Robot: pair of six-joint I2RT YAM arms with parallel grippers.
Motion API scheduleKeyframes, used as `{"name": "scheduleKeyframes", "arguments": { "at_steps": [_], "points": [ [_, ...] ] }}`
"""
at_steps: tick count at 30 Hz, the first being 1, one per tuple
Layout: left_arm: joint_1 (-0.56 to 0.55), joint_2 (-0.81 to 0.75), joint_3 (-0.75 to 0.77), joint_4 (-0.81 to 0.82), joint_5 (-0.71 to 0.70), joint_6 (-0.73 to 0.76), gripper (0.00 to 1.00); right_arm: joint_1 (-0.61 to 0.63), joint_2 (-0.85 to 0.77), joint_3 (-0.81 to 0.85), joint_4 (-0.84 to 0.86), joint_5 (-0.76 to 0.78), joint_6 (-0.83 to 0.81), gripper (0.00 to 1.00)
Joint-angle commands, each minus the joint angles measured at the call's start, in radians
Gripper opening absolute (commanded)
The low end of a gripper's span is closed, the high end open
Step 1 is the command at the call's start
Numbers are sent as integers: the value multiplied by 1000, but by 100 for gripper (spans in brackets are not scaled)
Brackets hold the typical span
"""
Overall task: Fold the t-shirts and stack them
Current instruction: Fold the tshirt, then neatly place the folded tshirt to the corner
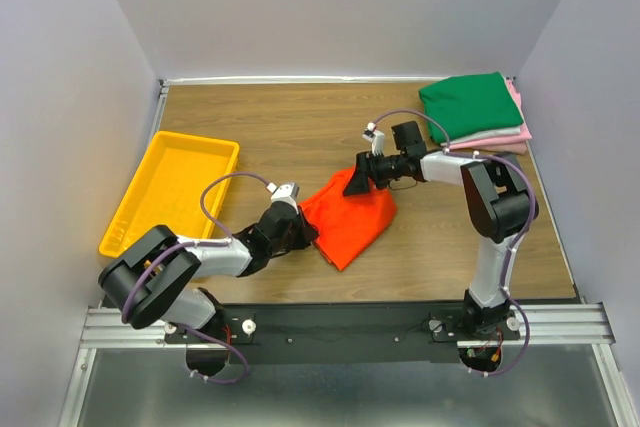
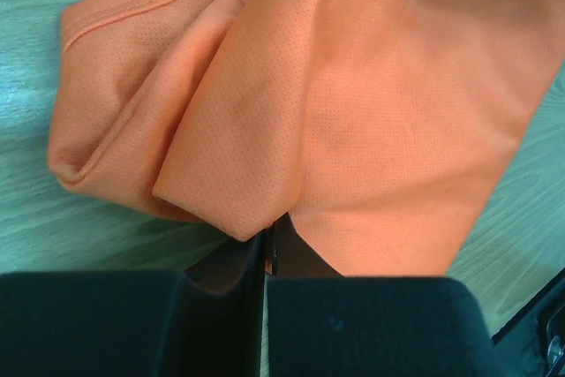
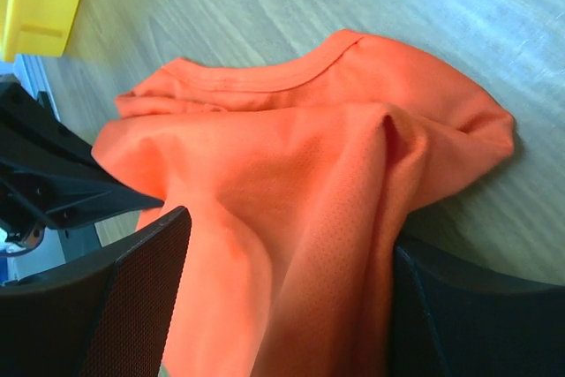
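Zero readable words, numbers, logos or labels anywhere, tbh. Nothing printed on the orange t-shirt [image 1: 352, 222], nothing on the folded stack of t-shirts [image 1: 470, 105], no markings on the yellow tray [image 1: 170, 187], and just bare wood grain on the table [image 1: 290, 132].

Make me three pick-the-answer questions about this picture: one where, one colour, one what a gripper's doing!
1. Where is the yellow tray? A) by the left arm B) by the right arm C) in a gripper
2. What colour is the top folded t-shirt? A) blue B) green C) black
3. What is the left gripper doing? A) standing wide open B) shut on the orange t-shirt C) gripping a cup
Answers: 1 A, it lies beside the left arm; 2 B, green tops the stack; 3 B, its fingers pinch orange cloth.
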Motion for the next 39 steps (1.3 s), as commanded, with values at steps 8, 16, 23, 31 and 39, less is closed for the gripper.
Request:
{"name": "scheduleKeyframes", "arguments": {
  "at_steps": [8,16,23,31,39],
  "points": [
    [12,-18,-23,-112,-29,36,7,24,30,-123,-209,212,28,48],
    [17,-124,10,-184,-41,69,55,24,10,-81,-249,292,37,0],
    [50,-333,125,-346,-38,151,98,22,-92,79,-379,453,9,0],
    [144,-428,386,-578,16,363,98,-5,-85,299,-562,744,-70,0],
    [265,-401,537,-658,83,493,98,-56,-11,503,-629,1001,-181,0]
  ]
}}
